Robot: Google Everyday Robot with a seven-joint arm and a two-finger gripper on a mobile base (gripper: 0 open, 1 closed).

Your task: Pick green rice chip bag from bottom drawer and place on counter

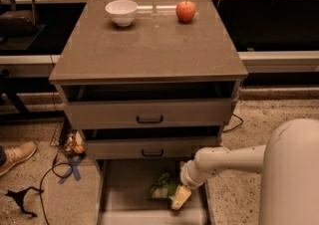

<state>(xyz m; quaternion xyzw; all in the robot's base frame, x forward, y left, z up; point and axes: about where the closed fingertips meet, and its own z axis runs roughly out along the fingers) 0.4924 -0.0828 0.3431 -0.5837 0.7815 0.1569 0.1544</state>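
Green rice chip bag (160, 189) crumpled in the open bottom drawer (124, 196), gripper (179, 200) at its right edge, grasp impossible to tell

Your robot's body fills the lower right corner as a broad, smooth, rounded white shell (294, 179). From it a plain white tubular arm (239, 158) runs to a bulbous white joint (205, 162) and a ringed wrist collar (189, 178). The gripper (180, 200), a pale cream-yellow piece, sits low in the bottom drawer (127, 191).
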